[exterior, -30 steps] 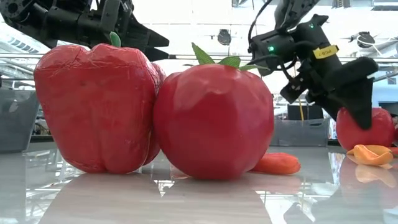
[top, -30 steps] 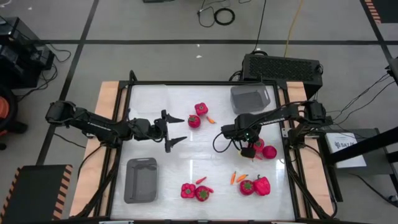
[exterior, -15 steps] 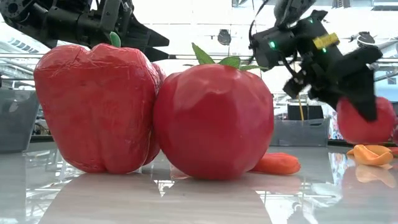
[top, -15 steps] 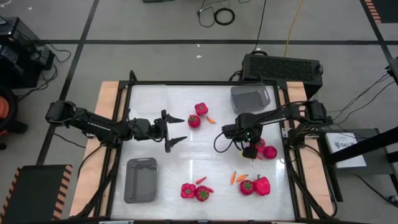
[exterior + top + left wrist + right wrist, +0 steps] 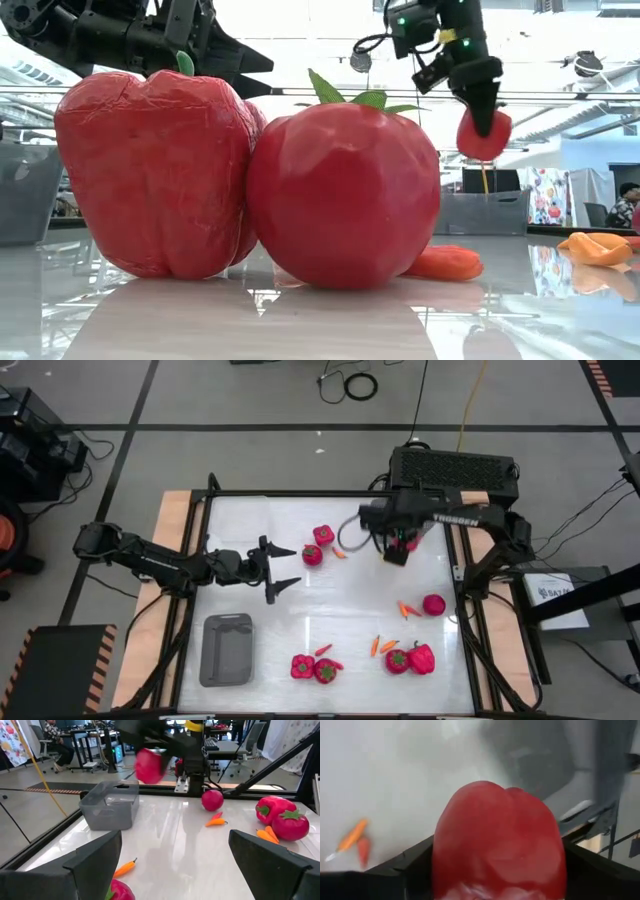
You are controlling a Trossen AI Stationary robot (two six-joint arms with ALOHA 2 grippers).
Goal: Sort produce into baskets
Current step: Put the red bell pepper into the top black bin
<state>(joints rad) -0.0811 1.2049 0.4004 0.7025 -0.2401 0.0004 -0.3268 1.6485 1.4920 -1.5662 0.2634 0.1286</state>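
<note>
- My right claw (image 5: pixel 400 548) clenches a red pepper (image 5: pixel 499 840), held in the air off the tabletop (image 5: pixel 330 610); in my right wrist view it bulges between my two dark fingers (image 5: pixel 405 870).
- The claw and pepper hang at the far right of the tabletop, over or just beside the grey basket (image 5: pixel 109 810) there; from above my arm hides most of that tub, so I cannot tell what lies in it.
- A second grey basket (image 5: pixel 226 649) sits near the front left corner; nothing shows inside it.
- My left claw (image 5: pixel 280 570) waits left of centre, high over the tabletop, its fingers (image 5: pixel 90 865) spread wide and grasping nothing.
- Just beyond it lie two red fruits (image 5: pixel 318 545) with a small orange chilli (image 5: pixel 340 553) beside them.
- Right of centre, a round red fruit (image 5: pixel 433 604) lies with an orange chilli piece (image 5: pixel 406 608) close by.
- Along the front edge are two pairs: red produce (image 5: pixel 314 668) touching, with a slim red piece (image 5: pixel 323 650) near, and farther right a fruit and pepper (image 5: pixel 411 658) beside two orange chillies (image 5: pixel 383 645).
- The middle of the tabletop, between my two claws, lies open; a black frame (image 5: pixel 330 492) bounds the far edge.
</note>
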